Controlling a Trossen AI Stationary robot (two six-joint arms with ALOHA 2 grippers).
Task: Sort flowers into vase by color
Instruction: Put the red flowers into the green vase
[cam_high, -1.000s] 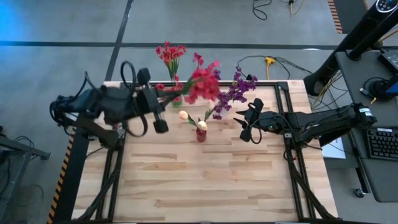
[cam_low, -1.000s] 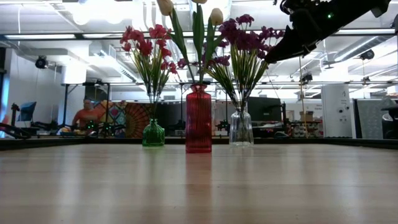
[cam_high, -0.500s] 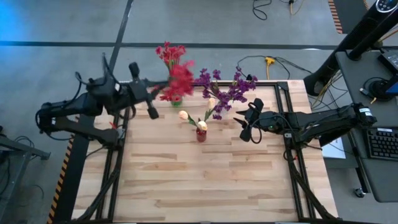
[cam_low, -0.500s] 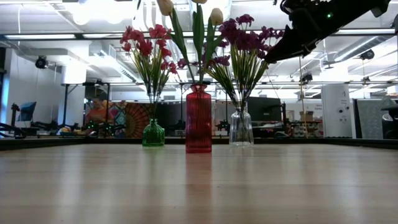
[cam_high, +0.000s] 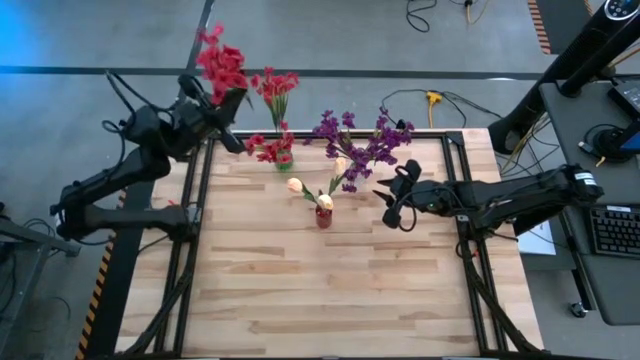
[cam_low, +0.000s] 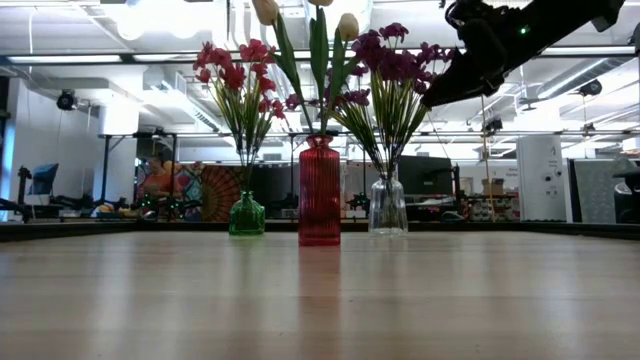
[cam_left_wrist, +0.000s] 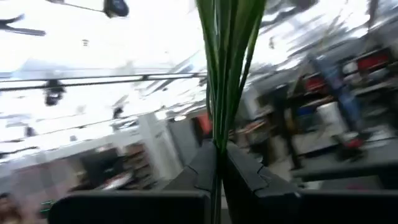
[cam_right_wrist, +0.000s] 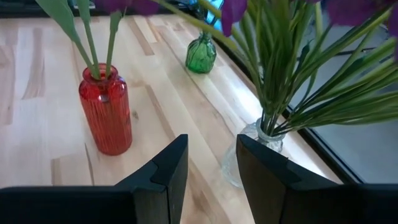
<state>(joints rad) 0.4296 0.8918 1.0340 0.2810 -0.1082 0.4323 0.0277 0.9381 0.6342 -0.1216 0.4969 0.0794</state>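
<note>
A: Where is the red flower sprig (cam_high: 221, 66)?
B: It is pinched by its green stems (cam_left_wrist: 225, 68) in the left gripper (cam_high: 224, 103), whose jaws are pressed together on them. The gripper is raised past the bench's (cam_high: 330, 290) far left corner, and the blossoms hang out over the floor.

A: And the other flowers?
B: 3 vases stand near the bench's far edge. The green vase (cam_low: 246, 216) holds red blossoms (cam_low: 232, 67), the red vase (cam_low: 319, 193) holds cream-yellow buds (cam_high: 296, 185), and the clear vase (cam_low: 387, 207) holds purple blossoms (cam_high: 362, 145). In the low view they stand in a row, green, red, clear, with the red vase between the other 2.

A: What about the right gripper (cam_high: 391, 205)?
B: It hovers just beside the purple bunch, above the bench, with its jaws spread a little and nothing between them. Its wrist view looks down on the clear vase and the red vase.
</note>
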